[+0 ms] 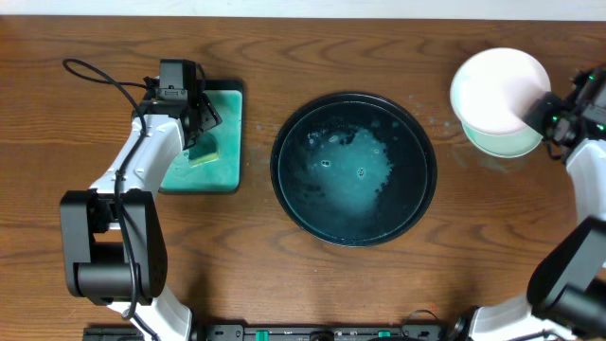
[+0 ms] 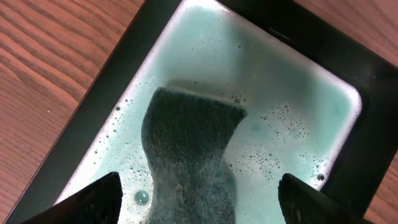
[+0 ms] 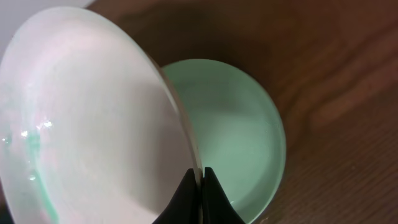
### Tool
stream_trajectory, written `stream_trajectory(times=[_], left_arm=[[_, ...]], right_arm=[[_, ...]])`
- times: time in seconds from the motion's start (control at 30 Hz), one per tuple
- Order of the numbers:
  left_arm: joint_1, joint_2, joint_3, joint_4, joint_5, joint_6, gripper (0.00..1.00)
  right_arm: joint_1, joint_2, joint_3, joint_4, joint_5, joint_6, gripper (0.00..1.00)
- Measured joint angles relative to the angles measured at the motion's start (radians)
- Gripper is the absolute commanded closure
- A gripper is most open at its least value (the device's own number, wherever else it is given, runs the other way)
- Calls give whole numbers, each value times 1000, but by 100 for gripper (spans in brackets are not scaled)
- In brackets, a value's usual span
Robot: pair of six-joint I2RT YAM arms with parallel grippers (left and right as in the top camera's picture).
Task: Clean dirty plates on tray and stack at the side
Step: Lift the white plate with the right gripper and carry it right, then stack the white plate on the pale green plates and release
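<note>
Up at the far right, a white plate [image 1: 497,83] is held slightly tilted in the air, its rim pinched between the closed fingers of the right gripper [image 3: 200,186], just over a second plate [image 3: 239,137] (tinted pale green) that lies flat on the wood-grain tabletop [image 1: 284,284]. Well apart, at the centre, the round black tray [image 1: 294,123] holds only smeared teal liquid. Farther left, the left gripper [image 2: 199,205] hangs with fingers spread over a sponge [image 2: 186,149] lying in the foamy rectangular tray [image 2: 373,124].
</note>
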Motion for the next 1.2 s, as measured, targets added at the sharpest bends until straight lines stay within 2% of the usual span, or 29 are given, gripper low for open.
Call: stream_trajectory(times=[0.17,0.23,0.3,0.33,0.37,0.47,0.6,0.77,0.93,1.0,1.03,1.2], left_arm=[[0,0,0,0,0,0,20],[0,0,0,0,0,0,20],[0,0,0,0,0,0,20],[0,0,0,0,0,0,20],[0,0,0,0,0,0,19],[0,0,0,0,0,0,19],[0,0,0,0,0,0,20],[0,0,0,0,0,0,19],[0,0,0,0,0,0,19],[0,0,0,0,0,0,20],[0,0,0,0,0,0,20],[0,0,0,0,0,0,19]], right_arm=[[-70,96,0,50,-21,60,99],[-88,122,0,69,-23,74,94],[-93,138,0,73,-27,84,93],[-94,142,0,71,-25,85,85],[-94,143,0,66,-25,95,70],[-94,143,0,58,-32,100,37],[-94,122,0,-17,-36,105,18],[-90,-23,-1,-193,-36,81,14],[-34,-300,-4,-426,7,42,12],[19,-409,-33,-442,24,34,9],[62,-472,-63,-430,32,24,1],[248,-676,-205,-417,30,1,1]])
